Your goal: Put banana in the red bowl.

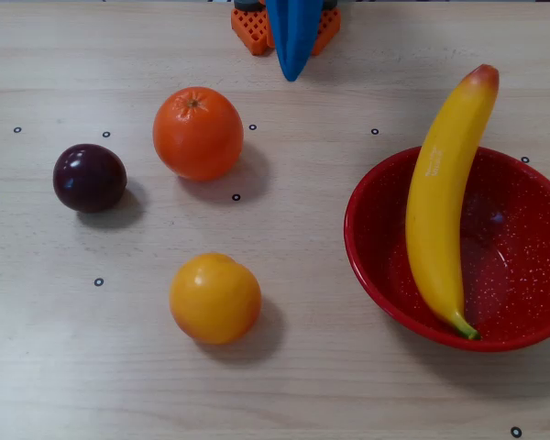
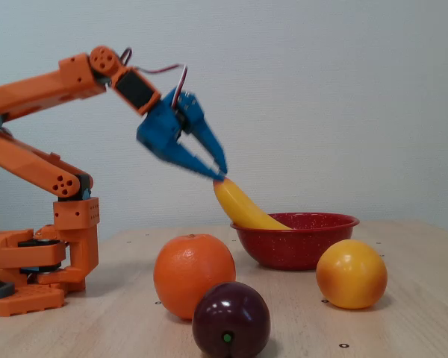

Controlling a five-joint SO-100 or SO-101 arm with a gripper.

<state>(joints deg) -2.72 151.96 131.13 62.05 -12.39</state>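
The yellow banana [image 1: 437, 211] lies in the red bowl [image 1: 352, 225] at the right of the overhead view. Its green stem end rests inside at the near rim, and its orange-red tip juts out over the far rim. In the fixed view the banana [image 2: 243, 207] leans up and left out of the bowl [image 2: 299, 252]. My blue gripper [image 1: 291, 75] is at the top edge of the overhead view, far from the bowl, narrowed to a single point. In the fixed view the gripper [image 2: 219, 176] hangs in the air, blurred, with its fingertips together and nothing in it.
An orange [image 1: 198, 133] and a dark plum [image 1: 90, 177] sit at the left. A round yellow-orange fruit [image 1: 214, 298] sits in front of them. The arm's orange base [image 2: 30, 268] stands at the far left of the fixed view. Small black dots mark the wooden table.
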